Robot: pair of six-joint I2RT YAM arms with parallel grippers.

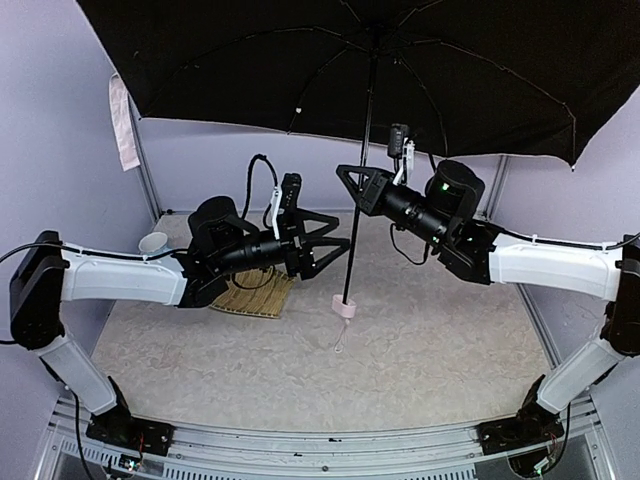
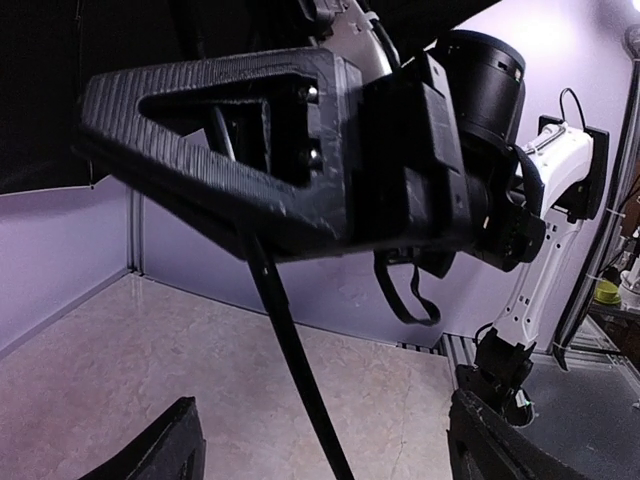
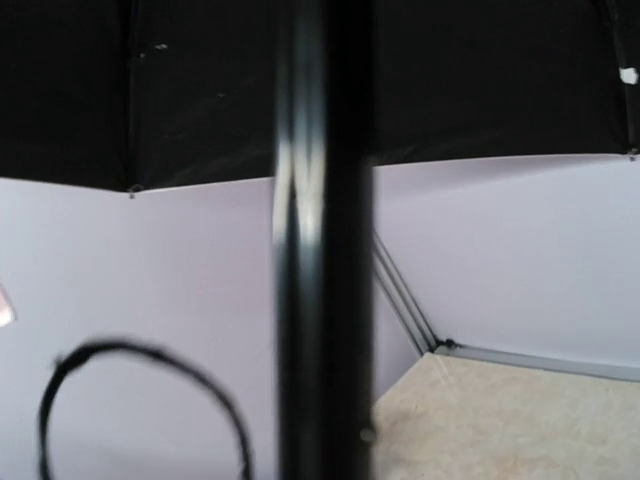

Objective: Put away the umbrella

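Observation:
The umbrella point(image 1: 330, 60) stands open, and its canopy shows dark from below across the top of the overhead view. Its black shaft point(image 1: 358, 240) runs down to a pale pink handle point(image 1: 343, 308) just above the table, with a thin strap point(image 1: 340, 340) hanging below. My right gripper point(image 1: 362, 185) is shut on the shaft high up. In the right wrist view the shaft point(image 3: 320, 250) fills the middle under the canopy point(image 3: 200, 90). My left gripper point(image 1: 345, 232) is open lower down, its fingers on either side of the shaft point(image 2: 300, 370) without touching it.
A woven straw mat point(image 1: 255, 295) lies under the left arm, and a white cup point(image 1: 153, 243) stands by the left wall. A pale strip point(image 1: 122, 125) hangs on that wall. Pale walls close in the back and both sides.

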